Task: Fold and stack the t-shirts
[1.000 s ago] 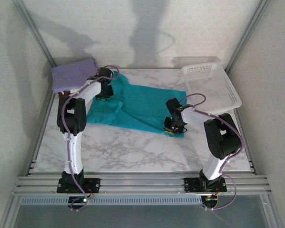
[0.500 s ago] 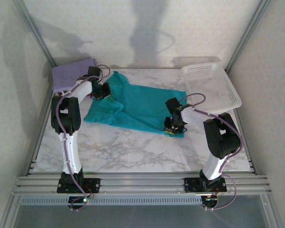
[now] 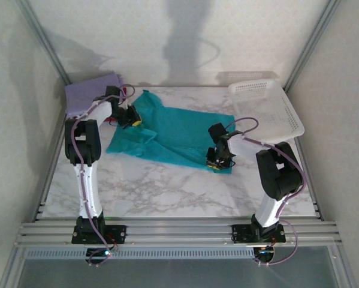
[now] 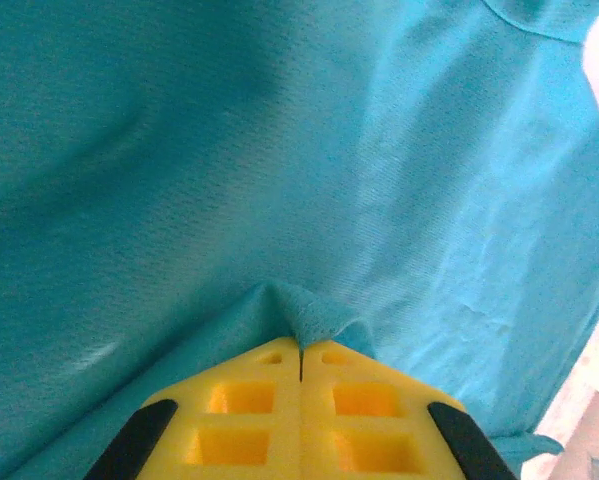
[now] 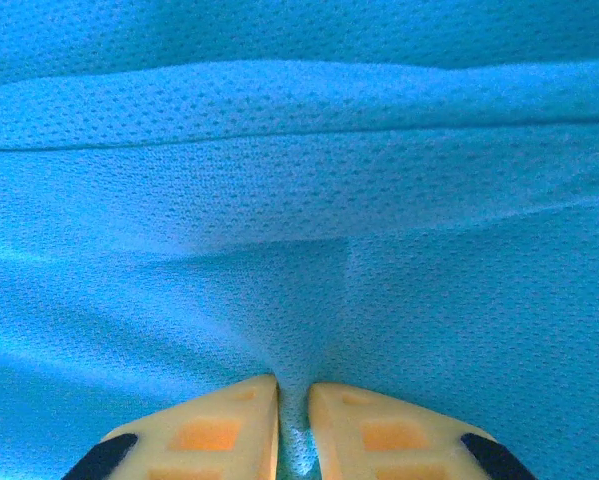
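Up top, two shirts are showing: teal t-shirt (image 3: 182, 129) spread, lavender t-shirt (image 3: 90, 93) folded; close up, left gripper (image 4: 300, 347) and right gripper (image 5: 293, 397) are each pinching teal fabric.

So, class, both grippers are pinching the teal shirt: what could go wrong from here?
1. The left gripper holds only a small tuck of the teal shirt at its very tip; it may slip.
2. That gripper works beside the folded lavender shirt and might drag it.
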Controlling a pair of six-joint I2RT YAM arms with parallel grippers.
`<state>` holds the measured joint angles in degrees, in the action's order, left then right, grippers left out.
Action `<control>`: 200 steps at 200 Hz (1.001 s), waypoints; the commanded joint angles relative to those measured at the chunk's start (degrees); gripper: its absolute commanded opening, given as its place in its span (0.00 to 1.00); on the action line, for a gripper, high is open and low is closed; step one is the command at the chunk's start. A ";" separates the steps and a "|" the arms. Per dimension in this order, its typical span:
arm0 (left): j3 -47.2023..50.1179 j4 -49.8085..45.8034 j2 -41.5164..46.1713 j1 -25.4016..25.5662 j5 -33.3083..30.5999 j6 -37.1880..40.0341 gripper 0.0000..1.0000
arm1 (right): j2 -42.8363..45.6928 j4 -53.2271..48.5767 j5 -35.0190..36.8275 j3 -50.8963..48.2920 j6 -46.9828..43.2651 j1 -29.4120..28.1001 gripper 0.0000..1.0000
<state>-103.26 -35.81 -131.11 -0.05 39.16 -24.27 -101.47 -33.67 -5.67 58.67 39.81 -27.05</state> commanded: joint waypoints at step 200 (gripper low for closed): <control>28.13 18.98 23.62 11.64 -25.73 -6.84 0.20 | 5.49 -12.00 7.87 3.98 -1.54 0.20 0.34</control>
<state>-80.53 -14.02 -107.83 8.43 15.42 -35.33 -97.76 -42.78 -0.80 60.34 38.79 -27.33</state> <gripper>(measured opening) 0.269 0.339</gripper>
